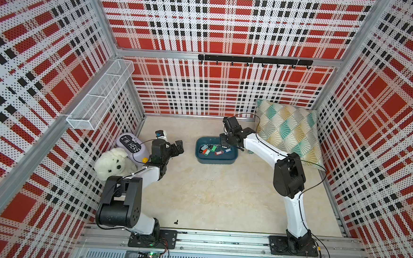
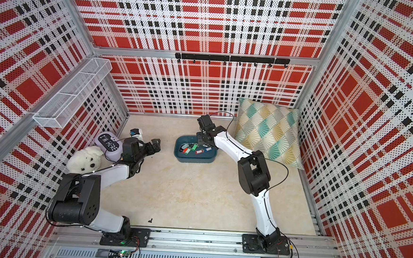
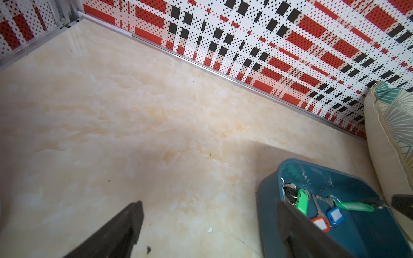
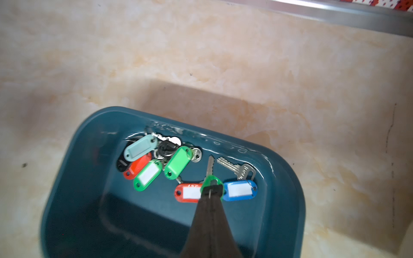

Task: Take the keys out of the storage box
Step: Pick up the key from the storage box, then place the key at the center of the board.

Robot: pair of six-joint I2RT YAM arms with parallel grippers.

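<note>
A beige marbled tabletop (image 1: 221, 196) fills the lower middle of both top views, walled by red, black and white plaid panels. A patterned pillow (image 1: 289, 129) leans in the corner right of frame centre. A white wire-mesh basket (image 1: 99, 96) hangs on the wall at the upper left, and a black hook rail (image 1: 254, 60) runs across the back wall near the top. The storage box (image 1: 214, 160), a shallow dark teal tub, sits on the table just below frame centre, near the pillow's lower left corner but apart from it. At the table's left edge a white plush animal (image 1: 113, 163) lies just beside a lilac case (image 1: 132, 146) lettered "I'M HERE". The left gripper (image 1: 178, 147) hovers between that case and the box, fingers spread wide with nothing between them. The right gripper (image 4: 211, 189) reaches into the box from the pillow side. Its fingers are pressed together on the tag of a green-tagged key (image 4: 206, 182), and the tag points out past the fingertips. The other keys (image 4: 156, 160) lie on the box floor. Most are heaped in its left half in both top views, with pale grey, black, red and green tags. A red tag and a blue tag lie just beside the pinched one.
</note>
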